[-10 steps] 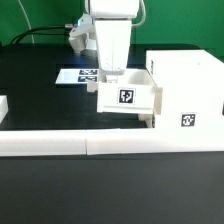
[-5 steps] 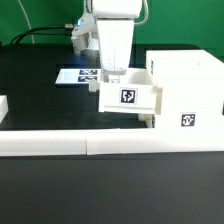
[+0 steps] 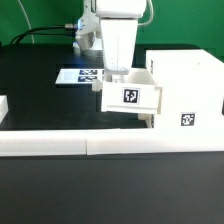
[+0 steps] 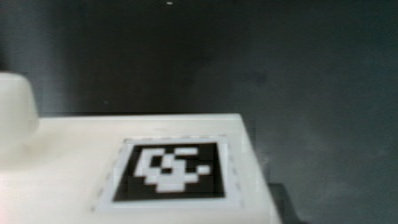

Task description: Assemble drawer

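Since the earlier frame, the tray (image 3: 131, 97) has shifted slightly toward the exterior view's right. It sits at frame centre, against the box housing (image 3: 185, 90), and the gripper (image 3: 112, 72) is clamped on its rear wall. In the wrist view, one finger (image 4: 15, 115) rests beside the tray's marker tag (image 4: 173, 168).

A long low white border wall (image 3: 60, 145) edges the black desk (image 3: 40, 100) in front; the thin flat white marker board (image 3: 72, 76) lies farther back (partly hidden), before a green backdrop (image 3: 40, 15).
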Tool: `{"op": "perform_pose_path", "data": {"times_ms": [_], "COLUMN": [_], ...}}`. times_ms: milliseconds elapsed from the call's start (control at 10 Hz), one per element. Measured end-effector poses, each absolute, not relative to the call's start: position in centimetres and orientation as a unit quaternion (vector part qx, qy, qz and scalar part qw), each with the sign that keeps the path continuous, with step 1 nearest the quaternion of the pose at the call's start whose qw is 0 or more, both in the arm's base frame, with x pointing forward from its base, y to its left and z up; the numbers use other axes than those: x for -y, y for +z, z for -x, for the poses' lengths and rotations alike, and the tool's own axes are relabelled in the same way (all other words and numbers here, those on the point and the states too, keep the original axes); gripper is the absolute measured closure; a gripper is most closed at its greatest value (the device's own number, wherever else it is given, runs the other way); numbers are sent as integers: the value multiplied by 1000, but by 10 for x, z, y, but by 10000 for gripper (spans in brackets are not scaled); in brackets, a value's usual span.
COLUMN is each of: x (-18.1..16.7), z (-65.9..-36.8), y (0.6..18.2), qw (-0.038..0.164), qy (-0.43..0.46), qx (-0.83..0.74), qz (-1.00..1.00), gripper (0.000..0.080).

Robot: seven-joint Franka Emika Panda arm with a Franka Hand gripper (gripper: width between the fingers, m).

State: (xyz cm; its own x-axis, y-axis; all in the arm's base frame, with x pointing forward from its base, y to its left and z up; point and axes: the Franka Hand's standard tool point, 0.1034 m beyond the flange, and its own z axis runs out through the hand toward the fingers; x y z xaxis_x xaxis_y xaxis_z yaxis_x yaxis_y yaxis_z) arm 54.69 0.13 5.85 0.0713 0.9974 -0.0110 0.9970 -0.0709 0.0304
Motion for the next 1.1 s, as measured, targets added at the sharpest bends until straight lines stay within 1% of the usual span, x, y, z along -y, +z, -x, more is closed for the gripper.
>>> {"op": "perform_pose_path", "data": {"times_ms": [1100], "x": [-1], "z": [-546], "y": [56], "qw": [16], "qy": [6], "qx": [-703], "qz": [-711], "gripper": [757]}}
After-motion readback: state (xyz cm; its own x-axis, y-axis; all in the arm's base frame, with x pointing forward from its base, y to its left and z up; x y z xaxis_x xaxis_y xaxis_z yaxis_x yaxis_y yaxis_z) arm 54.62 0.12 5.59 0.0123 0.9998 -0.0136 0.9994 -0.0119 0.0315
